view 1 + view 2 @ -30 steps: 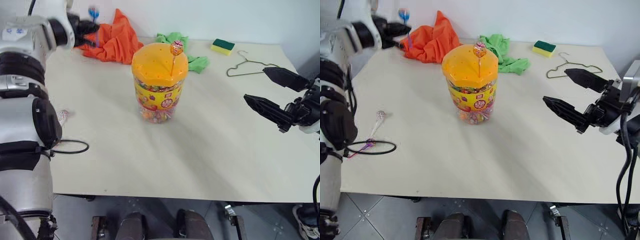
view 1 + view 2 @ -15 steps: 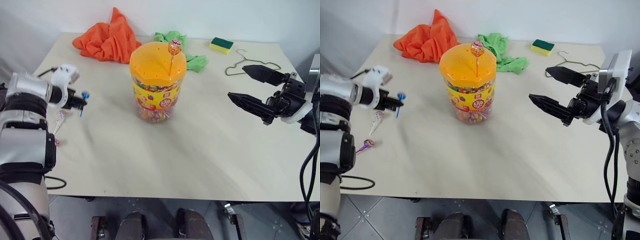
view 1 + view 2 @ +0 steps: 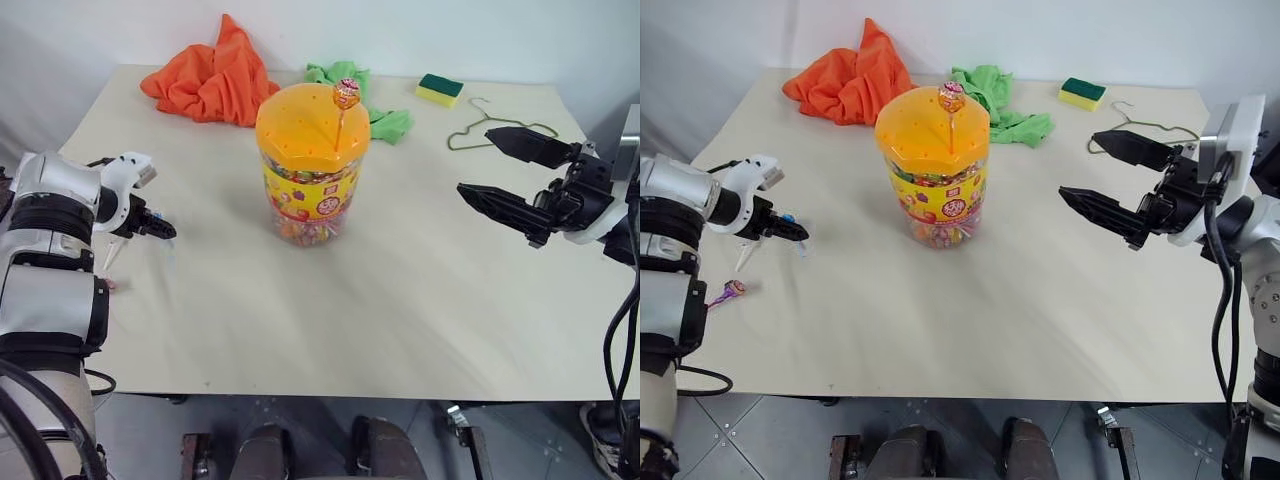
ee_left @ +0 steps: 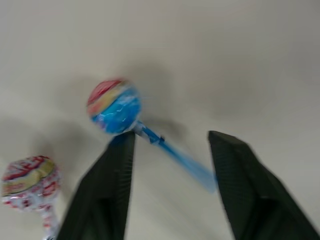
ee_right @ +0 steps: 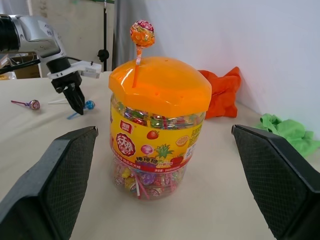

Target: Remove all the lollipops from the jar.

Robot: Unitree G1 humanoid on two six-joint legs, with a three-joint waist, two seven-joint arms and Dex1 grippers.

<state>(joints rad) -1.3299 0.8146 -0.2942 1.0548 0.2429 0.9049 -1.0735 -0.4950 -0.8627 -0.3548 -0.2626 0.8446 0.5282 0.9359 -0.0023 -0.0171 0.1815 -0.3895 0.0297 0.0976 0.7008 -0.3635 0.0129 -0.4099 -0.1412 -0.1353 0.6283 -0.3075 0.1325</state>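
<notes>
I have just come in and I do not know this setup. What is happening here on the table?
The robot is taking lollipops out of the jar. Its left gripper, fingers apart, is low over the table with the blue lollipop lying loose between them, beside two others. One orange lollipop is still in the lid. The right gripper hangs open beside the jar.

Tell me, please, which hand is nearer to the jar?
The right hand, level with the jar and facing it. The left hand is low at the table's far left edge.
</notes>
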